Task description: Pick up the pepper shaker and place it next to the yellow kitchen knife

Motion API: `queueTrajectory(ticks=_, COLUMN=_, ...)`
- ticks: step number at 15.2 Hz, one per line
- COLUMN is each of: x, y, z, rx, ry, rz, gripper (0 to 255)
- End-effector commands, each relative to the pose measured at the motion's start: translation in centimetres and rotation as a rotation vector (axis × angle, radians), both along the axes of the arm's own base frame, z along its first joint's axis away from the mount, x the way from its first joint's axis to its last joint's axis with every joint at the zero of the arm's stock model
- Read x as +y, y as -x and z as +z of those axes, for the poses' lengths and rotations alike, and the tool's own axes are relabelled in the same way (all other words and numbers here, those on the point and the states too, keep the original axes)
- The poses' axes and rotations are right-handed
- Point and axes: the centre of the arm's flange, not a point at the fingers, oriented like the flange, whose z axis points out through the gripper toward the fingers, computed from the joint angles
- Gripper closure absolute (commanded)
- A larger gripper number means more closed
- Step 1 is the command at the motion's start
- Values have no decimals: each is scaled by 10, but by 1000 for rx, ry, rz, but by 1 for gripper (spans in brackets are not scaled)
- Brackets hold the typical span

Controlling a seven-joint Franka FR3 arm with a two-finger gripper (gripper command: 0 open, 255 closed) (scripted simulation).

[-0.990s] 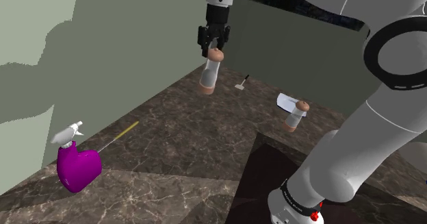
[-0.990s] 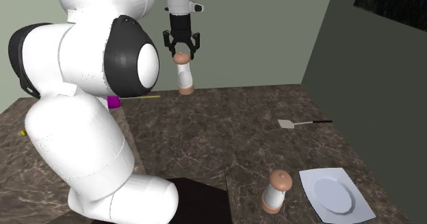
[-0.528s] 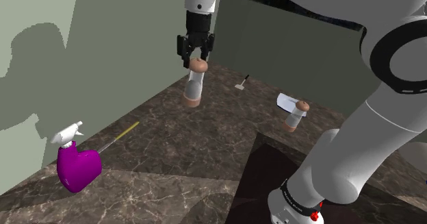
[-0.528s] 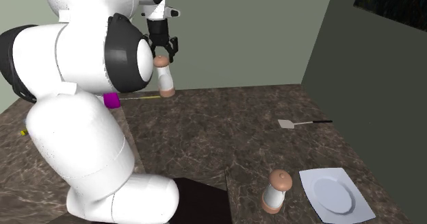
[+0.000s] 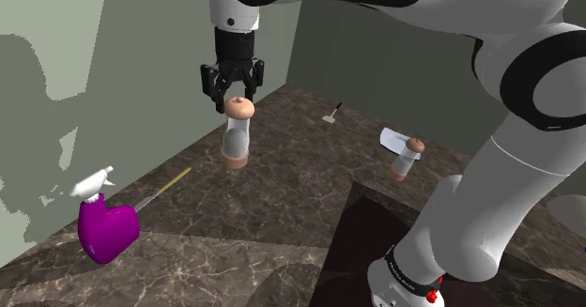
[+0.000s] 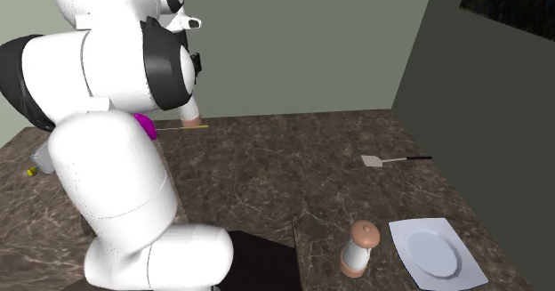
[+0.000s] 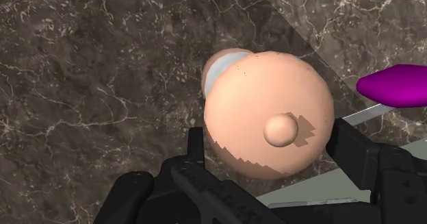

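In the shoulder view the black pincer (image 5: pixel 231 91) is clenched on the tan cap of the pepper shaker (image 5: pixel 236 138), which hangs upright over the dark marbled surface (image 5: pixel 282 211). The yellow kitchen knife (image 5: pixel 165 186) lies near it at the shaker's eight o'clock, a purple spray bottle (image 5: pixel 106 225) beyond. A second shaker (image 5: pixel 405 159) stands at three o'clock.

In the second exterior view the shaker's base (image 6: pixel 190 116) peeks past the arm (image 6: pixel 116 76), the knife (image 6: pixel 191 126) at its six o'clock.

In the wrist view both fingers (image 7: pixel 196 144) clasp the cap.
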Motion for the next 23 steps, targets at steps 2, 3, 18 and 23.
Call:
queueTrajectory(ticks=2, x=38, y=8, z=-10, rx=0, ry=0, rz=-1, gripper=255)
queueTrajectory(ticks=3, x=51, y=10, z=-13, rx=0, ry=0, rz=-1, gripper=255)
queueTrajectory(ticks=18, x=241, y=44, z=-55, rx=0, ry=0, rz=-1, gripper=255)
queueTrajectory(ticks=23, x=241, y=44, z=-81, rx=0, ry=0, rz=-1, gripper=255)
